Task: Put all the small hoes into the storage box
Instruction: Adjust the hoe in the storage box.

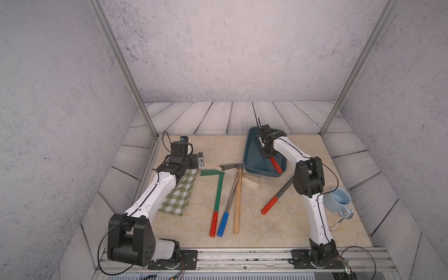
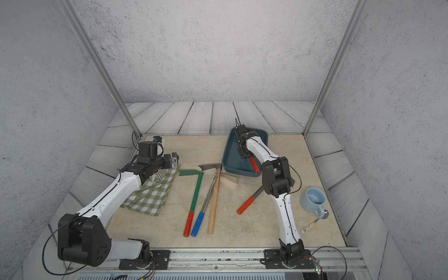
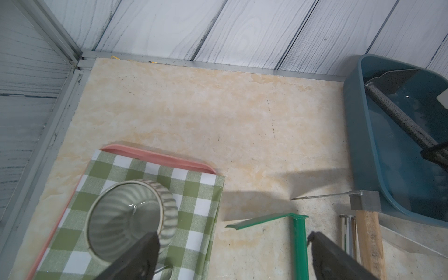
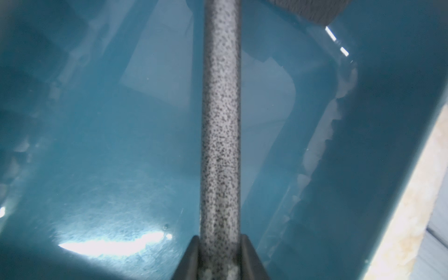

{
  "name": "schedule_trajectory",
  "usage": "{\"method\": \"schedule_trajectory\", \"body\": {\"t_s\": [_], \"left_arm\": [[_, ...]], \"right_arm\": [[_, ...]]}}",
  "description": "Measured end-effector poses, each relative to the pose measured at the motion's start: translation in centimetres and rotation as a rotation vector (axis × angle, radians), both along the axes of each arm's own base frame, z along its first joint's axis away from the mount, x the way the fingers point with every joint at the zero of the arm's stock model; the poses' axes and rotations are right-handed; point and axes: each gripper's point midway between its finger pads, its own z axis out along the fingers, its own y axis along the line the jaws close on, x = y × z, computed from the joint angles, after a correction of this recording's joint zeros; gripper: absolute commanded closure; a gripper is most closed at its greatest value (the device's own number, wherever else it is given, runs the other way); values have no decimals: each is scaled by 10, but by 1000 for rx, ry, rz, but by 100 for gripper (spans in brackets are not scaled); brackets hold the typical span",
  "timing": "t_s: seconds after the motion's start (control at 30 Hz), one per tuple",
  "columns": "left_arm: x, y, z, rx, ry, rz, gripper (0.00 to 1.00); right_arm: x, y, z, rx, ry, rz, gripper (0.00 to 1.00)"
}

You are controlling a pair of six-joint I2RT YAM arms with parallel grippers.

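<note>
The small hoe has a speckled grey shaft (image 4: 220,121) and a red grip (image 1: 276,165) (image 2: 254,164). It lies slanted in the teal storage box (image 1: 252,155) (image 2: 230,155) (image 4: 97,121), with its head (image 3: 392,77) at the far end and the red grip sticking out over the near rim. My right gripper (image 1: 263,143) (image 4: 220,242) is down inside the box. Its jaws flank the shaft closely on both sides; whether they still press on it does not show. My left gripper (image 1: 201,160) (image 3: 232,236) hangs open and holds nothing, above the cloth's edge at the left.
Between the arms lie a green hoe (image 1: 219,191), a blue-gripped tool (image 1: 229,203), a wooden-handled pick hoe (image 1: 238,198) and a second red-gripped tool (image 1: 276,196). A checked cloth (image 1: 181,196) over a pink tray (image 3: 157,155) carries a ribbed bowl (image 3: 131,218). A blue mug (image 1: 337,200) and a spoon (image 1: 335,224) sit at the right.
</note>
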Motion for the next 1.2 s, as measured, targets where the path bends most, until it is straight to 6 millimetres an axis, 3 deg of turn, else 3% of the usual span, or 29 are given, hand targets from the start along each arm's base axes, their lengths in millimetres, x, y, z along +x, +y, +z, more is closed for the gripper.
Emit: {"method": "schedule_trajectory", "body": {"t_s": [0.07,0.17,0.27,0.37,0.6,0.7,0.87,1.2], "left_arm": [[0,0,0,0,0,0,0],[0,0,0,0,0,0,0],[0,0,0,0,0,0,0],[0,0,0,0,0,0,0],[0,0,0,-9,2,6,2],[1,-1,-1,-21,9,15,2],[4,-3,0,-35,13,15,1],[2,-6,6,-53,2,2,1]], "right_arm": [[2,2,-1,13,-13,-5,32],[-4,2,-7,34,-8,-11,30],[-8,2,1,52,-24,-21,31],[-9,2,24,87,-76,-42,30],[-31,-7,100,181,-219,-112,32],[-36,-13,118,201,-241,-171,33],[-62,-25,113,225,-196,-288,36],[-137,-58,96,272,-117,-592,40]]}}
